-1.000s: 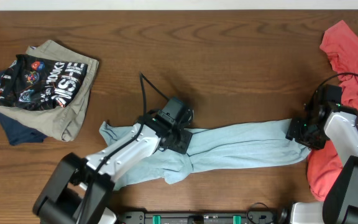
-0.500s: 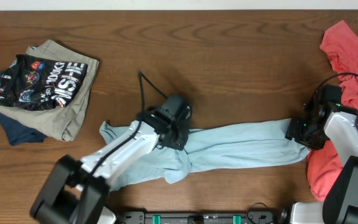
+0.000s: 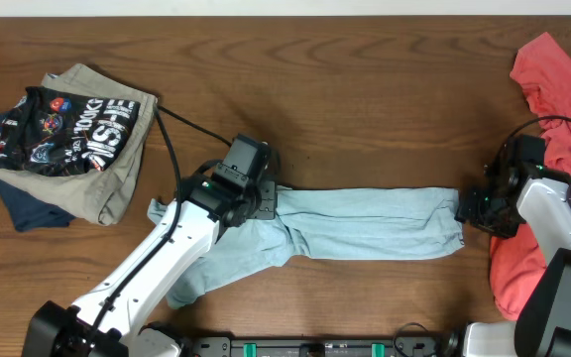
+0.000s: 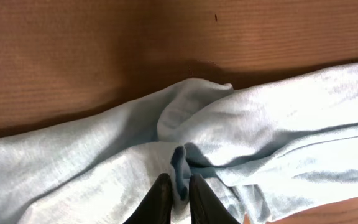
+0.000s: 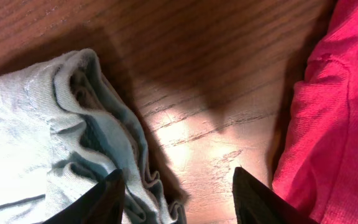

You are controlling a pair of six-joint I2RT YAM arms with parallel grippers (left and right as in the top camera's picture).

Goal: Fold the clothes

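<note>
T-shirt [image 3: 365, 223]: pale blue, on the near-middle of the table [image 3: 365, 99]. It lies as a long rumpled band running left-right, w/ a loose part trailing to the near-left under the left arm. Not flat and not folded yet.
Left gripper [image 3: 264, 198]: clenched on a small pinch of the shirt at the band's left end (the wrist view shows a ridge of cloth between the two fingertips [image 4: 160, 199]).
Right gripper [image 3: 484, 208]: at the band's right end, jaws standing apart. The bunched hem lies by one finger and bare wood shows between them, so it grasps nothing.
Step in hand: in my judgement, spreading the shirt flat before the 1st fold.
How to do it well: the right side should close on the whole hem bunch, not only one layer. Then pull both ends apart slow and low, so the thin cotton slides and does not twist.
Risk: the small left pinch may slip out under tension.
Around: red garment [image 3: 553, 79] just right of the right gripper; it must not be caught too. At far left, well apart, is a pile w/ a black lettered garment [image 3: 67, 134] on a khaki one [image 3: 117, 183].
</note>
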